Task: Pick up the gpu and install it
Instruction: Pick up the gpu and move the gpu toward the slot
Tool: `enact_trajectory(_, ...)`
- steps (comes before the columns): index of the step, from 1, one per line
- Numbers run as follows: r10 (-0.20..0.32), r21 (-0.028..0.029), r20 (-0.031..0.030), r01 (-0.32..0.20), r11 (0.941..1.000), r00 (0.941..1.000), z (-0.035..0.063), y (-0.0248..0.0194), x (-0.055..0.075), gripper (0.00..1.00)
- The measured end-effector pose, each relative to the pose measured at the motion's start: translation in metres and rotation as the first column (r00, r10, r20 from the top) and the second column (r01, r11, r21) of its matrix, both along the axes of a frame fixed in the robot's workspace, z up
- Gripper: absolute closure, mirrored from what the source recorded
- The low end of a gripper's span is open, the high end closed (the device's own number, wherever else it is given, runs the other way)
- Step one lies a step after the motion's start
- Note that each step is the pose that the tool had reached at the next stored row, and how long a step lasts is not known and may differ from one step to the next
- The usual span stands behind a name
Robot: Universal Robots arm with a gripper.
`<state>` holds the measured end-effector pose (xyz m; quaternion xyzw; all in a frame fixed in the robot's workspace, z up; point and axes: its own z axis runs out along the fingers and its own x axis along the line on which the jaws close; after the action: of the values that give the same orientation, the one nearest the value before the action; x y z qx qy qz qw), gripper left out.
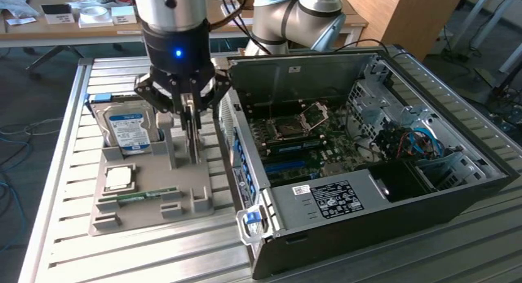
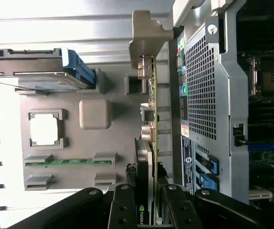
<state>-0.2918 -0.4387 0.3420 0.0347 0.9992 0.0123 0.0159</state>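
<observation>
The gpu [image 1: 194, 150] is held on edge above the grey holder tray [image 1: 200, 194], next to the open computer case [image 1: 392, 216]. It is a thin dark card seen edge-on in the wrist view, gpu [image 2: 151, 119], with its silvery bracket [image 2: 146, 33] at the far end. My gripper [image 1: 192, 133] hangs straight down over it. In the wrist view the gripper [image 2: 146, 202] has its black fingers [image 2: 122, 205] pressed against both faces of the card, shut on it. The card has left its slot.
The tray holds a silver hard drive [image 1: 129, 130] with a blue-white label, a square processor [image 1: 120, 177] and a green memory stick [image 1: 139, 196]. The case lies open on the slatted metal table [image 1: 57, 234], its motherboard [image 1: 302, 142] exposed.
</observation>
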Motion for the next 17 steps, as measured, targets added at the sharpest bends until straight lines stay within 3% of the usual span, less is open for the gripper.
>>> enact_trajectory(10, 0.005, 0.0, 0.0011, -0.005, 1.0, 1.0, 0.0401, 0.0, 0.0, 0.73)
enact_trajectory(17, 0.008, 0.0001, 0.0023, -0.008, 1.0, 1.0, 0.056, 0.0, 0.0, 0.73)
